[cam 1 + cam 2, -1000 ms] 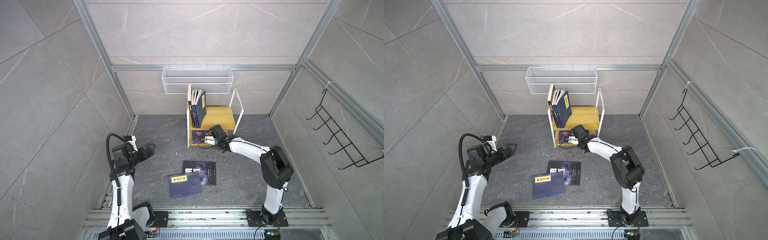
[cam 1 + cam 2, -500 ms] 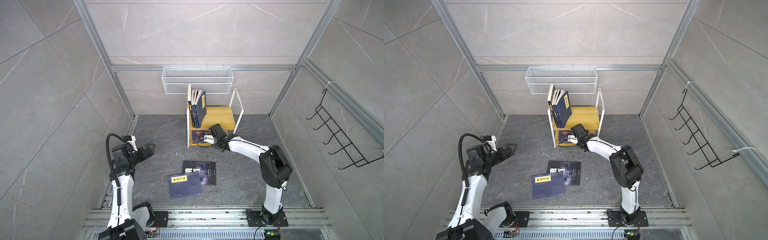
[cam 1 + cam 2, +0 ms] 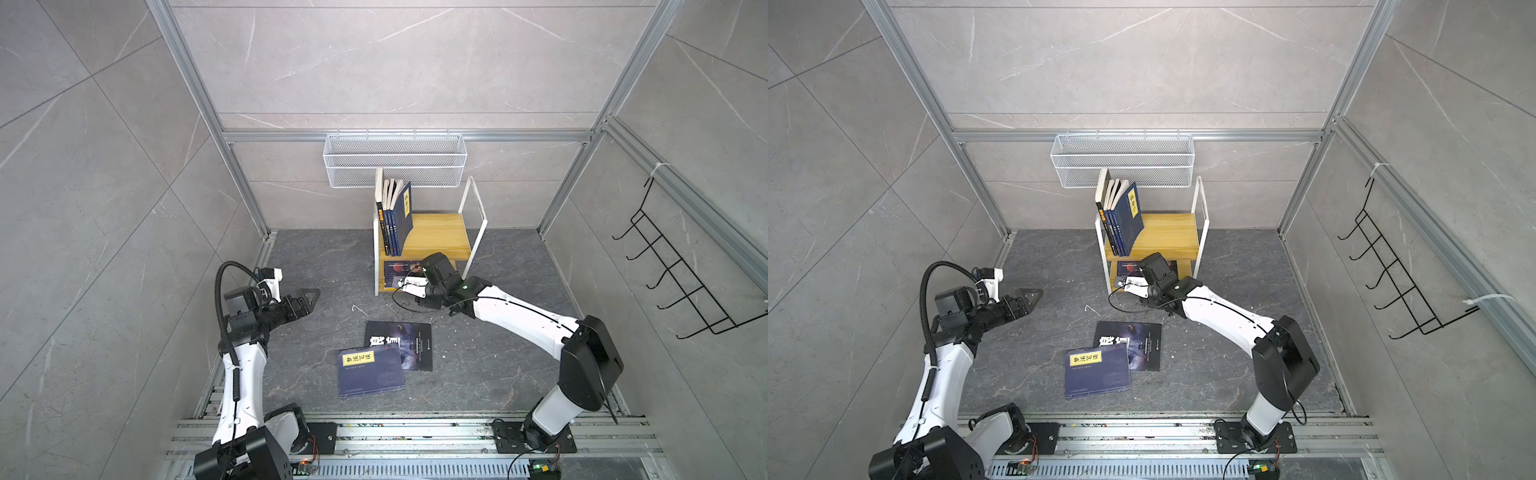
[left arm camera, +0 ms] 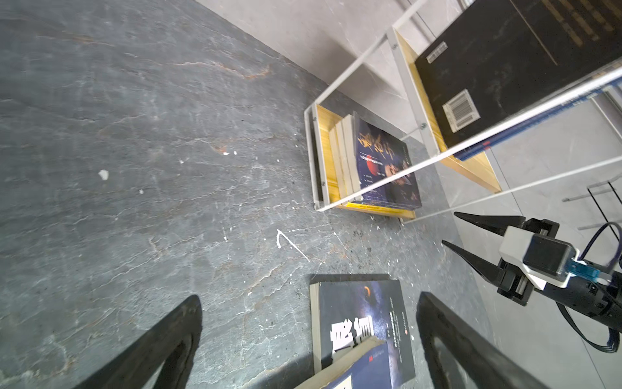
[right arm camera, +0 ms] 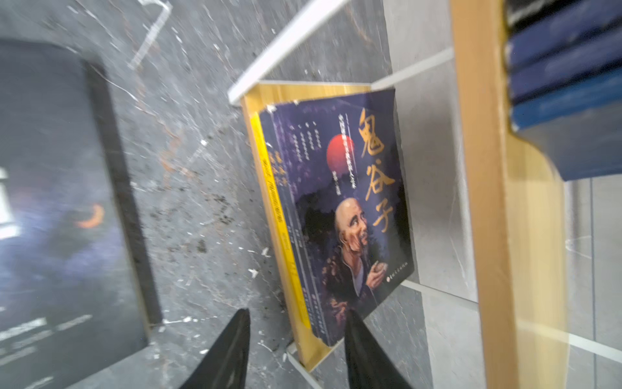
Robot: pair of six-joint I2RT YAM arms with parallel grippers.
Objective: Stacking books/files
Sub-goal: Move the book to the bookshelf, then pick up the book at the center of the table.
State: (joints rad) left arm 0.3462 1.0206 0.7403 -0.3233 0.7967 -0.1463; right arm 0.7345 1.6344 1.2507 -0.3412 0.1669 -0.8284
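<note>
Dark stone floor (image 3: pixel 316 257). The left gripper (image 3: pixel 308 300) hovers spread, empty. Mid-floor, a yellow-labelled navy book (image 3: pixel 370 374) overlaps a black book (image 3: pixel 411 345). On the wooden rack (image 3: pixel 440 237), upright books (image 3: pixel 401 216) lean. Below, a portrait book (image 5: pixel 340 208) lies flat, and the right gripper (image 4: pixel 449 227) is parted and empty before it.

Left arm (image 3: pixel 241 374), right arm (image 3: pixel 519 320): white shell links, black joint housings. Black base plates (image 3: pixel 505 440) sit on rail (image 3: pixel 415 434). Above rail, black corrugated hose (image 3: pixel 218 299) runs up left arm, white ties on link. Small green light (image 3: pixel 464 285) on right arm, at end far from rail. Left end effector (image 3: pixel 309 297), right end effector (image 4: pixel 449 227): black tapered triangular fingers. Right wrist camera block (image 4: pixel 538 256): white-and-black housing, blue plug, thin black cable (image 4: pixel 576 331).
</note>
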